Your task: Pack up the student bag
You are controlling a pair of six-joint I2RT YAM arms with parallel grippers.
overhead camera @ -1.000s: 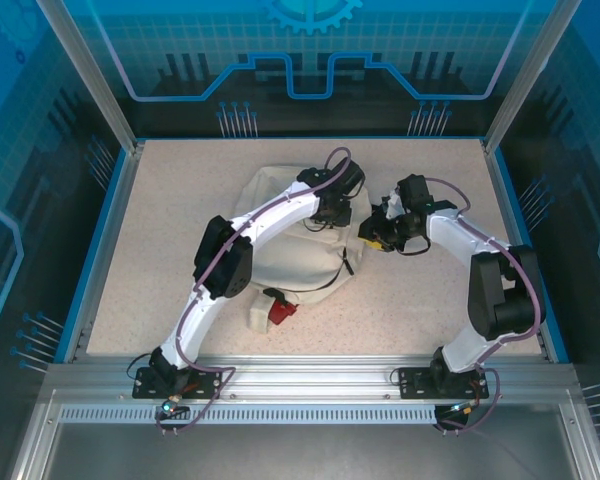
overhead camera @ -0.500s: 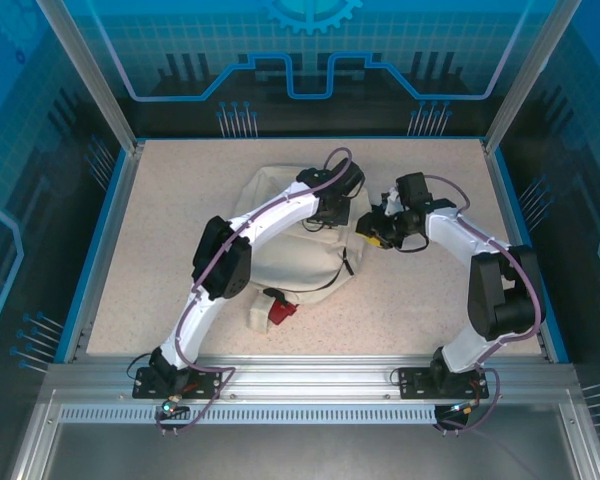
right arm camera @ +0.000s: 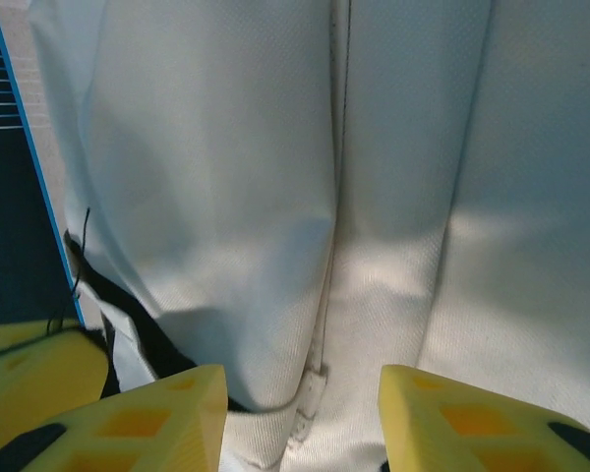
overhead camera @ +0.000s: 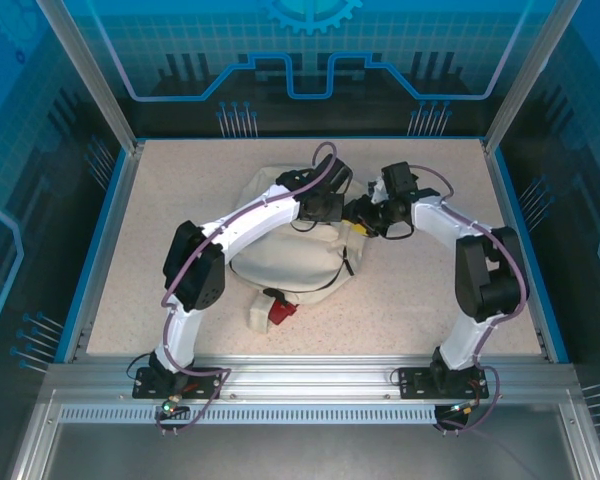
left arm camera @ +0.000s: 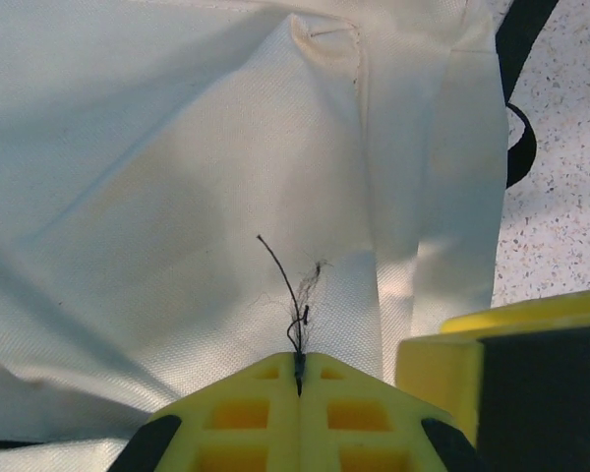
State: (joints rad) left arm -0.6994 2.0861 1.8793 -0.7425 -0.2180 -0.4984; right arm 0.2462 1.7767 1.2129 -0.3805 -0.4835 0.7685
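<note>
**Left gripper** (left arm camera: 300, 362): the yellow fingertips are pressed together, and a thin black thread (left arm camera: 287, 285) is pinched in the line where they meet. Whether the thread is a zip pull or a loose fibre cannot be told.

**Right gripper** (right arm camera: 303, 383): the jaws are held moderately apart and nothing is clasped. A seam (right arm camera: 340, 147) in the cream fabric is seen running away from the gap between them.

**Student bag** (overhead camera: 285, 255): it is laid flat on the speckled table (overhead camera: 170, 200), centre-left. Its long axis is judged to run roughly from the far side toward the near side. A black strap (left arm camera: 521, 25) is seen at its right edge, and a small red object (overhead camera: 280, 312) lies against its near end.

**Relation.** Both grippers are gathered at the bag's far-right corner, just beside each other. The bag's body lies left of and nearer than the two grippers. The left arm is draped over the bag, while the right comes in from the bare table side. An opening of the bag is judged to be in hand, with the seam lined up for the right gripper's jaws.
</note>
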